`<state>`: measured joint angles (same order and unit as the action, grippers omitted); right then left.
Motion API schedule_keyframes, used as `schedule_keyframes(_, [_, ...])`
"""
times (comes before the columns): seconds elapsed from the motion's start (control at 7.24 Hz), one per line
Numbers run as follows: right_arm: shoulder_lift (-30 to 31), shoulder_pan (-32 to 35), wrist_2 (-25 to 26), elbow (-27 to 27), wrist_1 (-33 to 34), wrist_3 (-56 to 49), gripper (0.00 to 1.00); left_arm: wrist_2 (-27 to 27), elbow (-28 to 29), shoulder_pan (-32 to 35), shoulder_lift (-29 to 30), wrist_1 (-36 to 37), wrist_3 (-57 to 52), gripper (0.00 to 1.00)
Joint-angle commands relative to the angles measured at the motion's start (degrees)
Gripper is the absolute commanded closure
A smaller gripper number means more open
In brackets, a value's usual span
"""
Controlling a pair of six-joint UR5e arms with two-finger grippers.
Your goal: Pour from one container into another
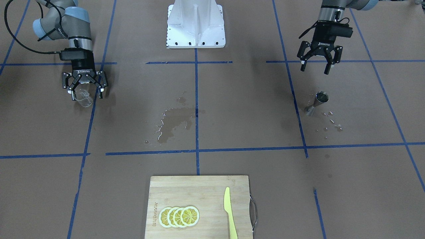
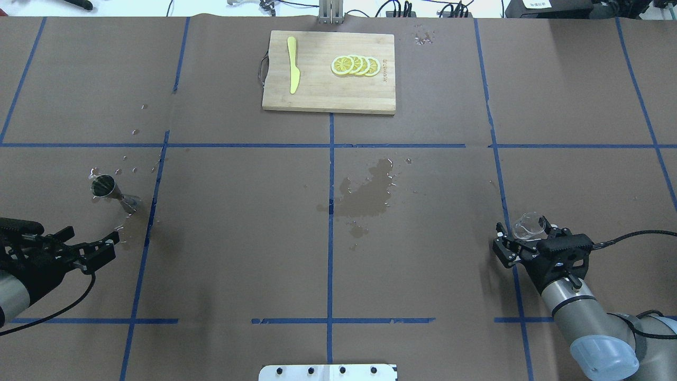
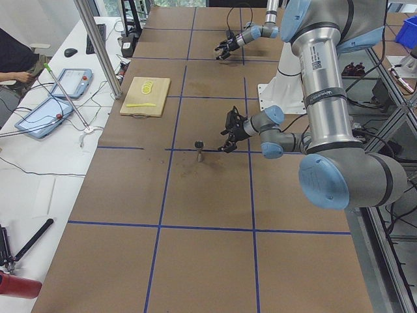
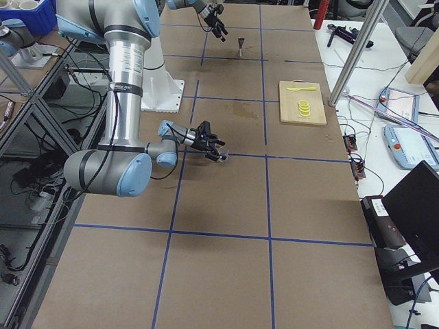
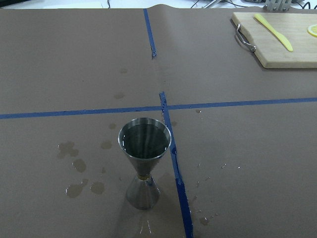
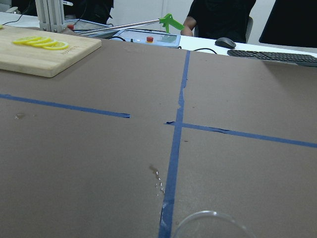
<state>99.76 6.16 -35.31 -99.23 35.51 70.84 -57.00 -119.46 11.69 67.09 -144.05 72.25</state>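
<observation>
At the left half of the counter, broad bare brown paper lies on every side of the jigger. It stands alone, just beside a blue tape line, well in from every counter edge.

- Left pincer: spread, holding nothing. It hangs on the robot's side of the jigger, apart from it, with open air between them.
- Right pincer: spread, low at the far right half, one finger on each side of the cup. The overhead view shows slim gaps at both sides, so no pinch.
- The cup stands upright on the counter between those fingers, rim up, close to another tape line. Its rim shows at the bottom of the right wrist view.
- Jigger and cup are well apart, with the whole middle of the counter between them.

Surroundings:
- Wet patch at mid-counter, flat.
- Scattered droplets around the jigger's foot.
- Wooden cutting board at the far edge, carrying lemon slices and a yellow knife, well clear of both arms.
- White base plate on the robot's side.

Jigger: upright, long axis vertical, one cone's mouth up, the other flat on the paper, no tilt. The bowl's interior is dark; I cannot tell what is in it.
</observation>
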Motion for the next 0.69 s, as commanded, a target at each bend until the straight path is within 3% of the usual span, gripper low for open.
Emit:
schedule_keyframes(0.0, [0.4,0.1,-0.2,-0.3,-0.1,0.0,0.01,0.0,-0.3,0.0,0.0,0.0,0.0,0.00])
schedule_keyframes(0.55, [3.3,-0.6,-4.5,-2.8,-2.3,0.0,0.00,-2.6,-2.8,0.2,-0.2,0.2,-1.7,0.00])
